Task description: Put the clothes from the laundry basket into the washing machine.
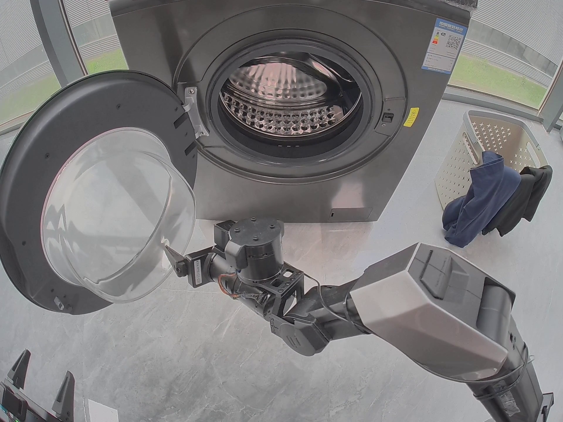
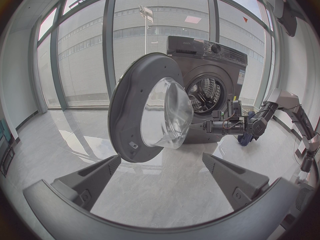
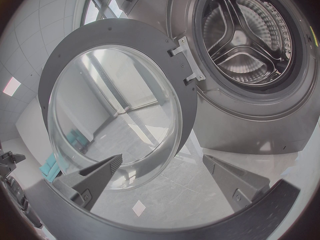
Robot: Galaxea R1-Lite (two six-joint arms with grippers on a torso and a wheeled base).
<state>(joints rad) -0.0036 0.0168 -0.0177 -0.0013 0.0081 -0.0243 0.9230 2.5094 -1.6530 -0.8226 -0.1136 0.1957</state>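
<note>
The grey washing machine (image 1: 352, 165) stands with its round door (image 1: 76, 118) swung wide to the left and its steel drum (image 1: 287, 98) bare inside. A white laundry basket (image 1: 469, 147) sits on the floor to the machine's right, with a blue garment (image 1: 484, 203) and a black garment (image 1: 528, 194) draped over its rim. My right gripper (image 1: 174, 260) reaches across from the lower right, its tips close to the door's glass bowl (image 3: 113, 114). In the right wrist view this gripper (image 3: 161, 159) is open and holds nothing. My left gripper (image 2: 160, 157) stands open low at the left, well back from the door.
Glossy grey floor tiles (image 1: 176, 353) spread in front of the machine. Tall windows (image 2: 83, 50) run behind and beside it. The open door takes up the space left of the drum opening; the basket stands close to the machine's right side.
</note>
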